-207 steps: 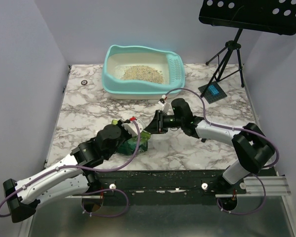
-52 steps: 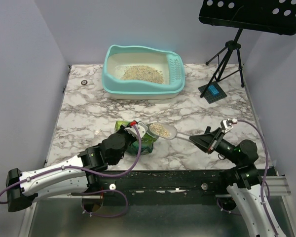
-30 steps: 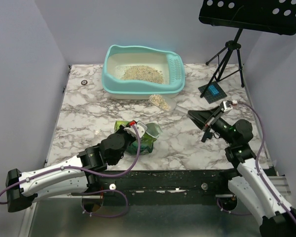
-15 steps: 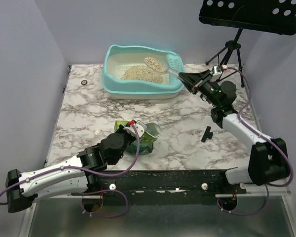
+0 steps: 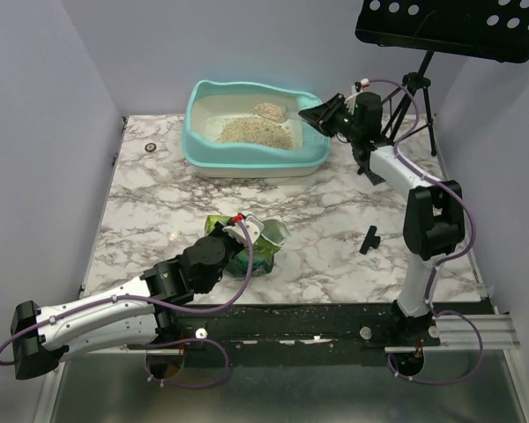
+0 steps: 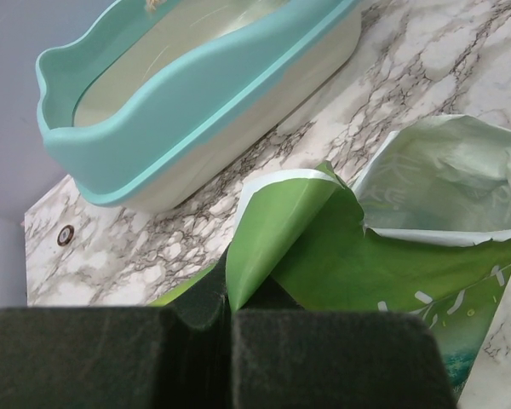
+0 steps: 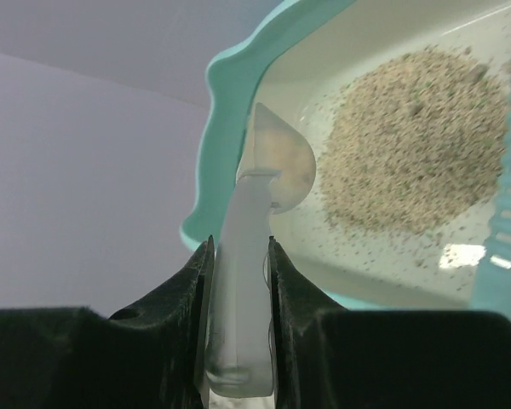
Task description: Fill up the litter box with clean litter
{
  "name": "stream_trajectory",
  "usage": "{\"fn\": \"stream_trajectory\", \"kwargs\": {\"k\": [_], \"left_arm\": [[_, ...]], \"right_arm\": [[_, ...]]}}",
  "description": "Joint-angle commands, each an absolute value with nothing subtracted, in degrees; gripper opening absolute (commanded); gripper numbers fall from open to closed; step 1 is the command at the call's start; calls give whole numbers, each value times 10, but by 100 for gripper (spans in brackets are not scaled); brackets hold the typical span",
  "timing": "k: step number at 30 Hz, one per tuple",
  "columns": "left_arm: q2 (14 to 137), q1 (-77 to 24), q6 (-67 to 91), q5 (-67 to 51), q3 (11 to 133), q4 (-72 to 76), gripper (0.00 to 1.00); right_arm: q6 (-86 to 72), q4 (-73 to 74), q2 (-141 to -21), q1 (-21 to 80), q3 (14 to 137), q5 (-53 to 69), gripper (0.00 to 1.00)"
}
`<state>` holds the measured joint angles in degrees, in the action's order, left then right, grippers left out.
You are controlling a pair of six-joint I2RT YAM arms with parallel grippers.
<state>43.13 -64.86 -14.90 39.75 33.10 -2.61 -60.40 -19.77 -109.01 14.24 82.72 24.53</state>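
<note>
The turquoise litter box [image 5: 247,159] stands at the back of the table with a pile of clean litter [image 5: 254,130] on its cream floor. My right gripper [image 5: 322,115] is shut on the handle of a clear plastic scoop [image 5: 271,110], whose bowl holds tan granules above the box's inside. In the right wrist view the scoop handle [image 7: 243,290] sits between the fingers, left of the litter pile [image 7: 417,162]. The green litter pouch [image 5: 257,248] lies open on the marble. My left gripper [image 6: 228,311] is shut on a flap of the pouch [image 6: 272,221].
A slotted turquoise grate is built into the box's right wall. A black music stand's tripod [image 5: 406,97] stands right behind my right arm. A small black part [image 5: 368,238] and a dark square pad [image 5: 381,164] lie on the right, a small ring [image 5: 150,146] far left.
My right arm carried the filled scoop from beside the pouch up and back, then left over the litter box. The left arm and pouch stayed still.
</note>
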Motion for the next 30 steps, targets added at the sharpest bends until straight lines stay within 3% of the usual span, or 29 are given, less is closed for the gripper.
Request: {"fn": "stream_trajectory", "kwargs": {"k": [1,10,16,23,30], "left_arm": [[441,-642,-136,396,335,-30,0],[448,-639,-134,396,338,-33,0],[449,-639,-132,395,345,-44,0],[446,-639,-129,391,346,-52,0],[439,-639,-127,391,348,-57,0]], "right_arm": [[-429,48,-1159,149,974,225,1],[-153,310,-1215,220,1183,61,1],[-50,391,-1214,282,1273,-58,1],[-6,395,-1162,321,1239,-201,1],[-46,333,-988,330,1075,-167,1]]}}
